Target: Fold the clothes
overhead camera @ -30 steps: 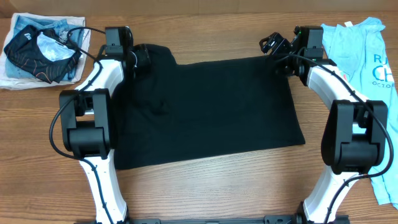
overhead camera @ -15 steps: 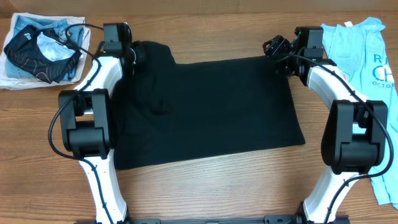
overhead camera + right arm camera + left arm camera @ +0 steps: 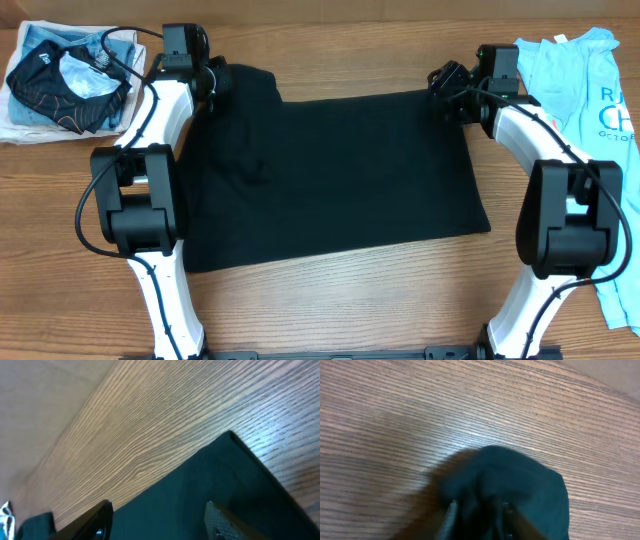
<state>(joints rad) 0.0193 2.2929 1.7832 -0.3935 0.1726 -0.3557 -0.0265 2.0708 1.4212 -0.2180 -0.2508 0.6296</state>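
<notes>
Overhead view: the black shirt (image 3: 330, 175) lies spread across the middle of the table (image 3: 330, 310), with its far edge running between the two arms. At the upper left of the frame, the left gripper (image 3: 210, 80) hovers over the shirt's bunched corner. The left wrist view shows its fingers (image 3: 451, 517) partly open above a hump of black cloth raised off the wood. At the upper right, the right gripper (image 3: 445, 80) hovers at the opposite corner. In the right wrist view its fingers (image 3: 222, 522) are spread apart, with the flat corner of the shirt below them and nothing gripped.

The main risk appears to be an uneven start. If only one corner is caught, any pull by the left arm would likely drag the shirt askew and wrinkle the far edge. The right gripper's target lies flat against the table, so a closing pinch could scrape the wood and miss the cloth, or catch only the top layer. The left pinch could turn out shallow, and soft fabric could slip from it under tension. A blue tee (image 3: 580, 90) lies just beside the right arm and a pile (image 3: 65, 75) of clothes near the left. A wide swing could snag either one.
</notes>
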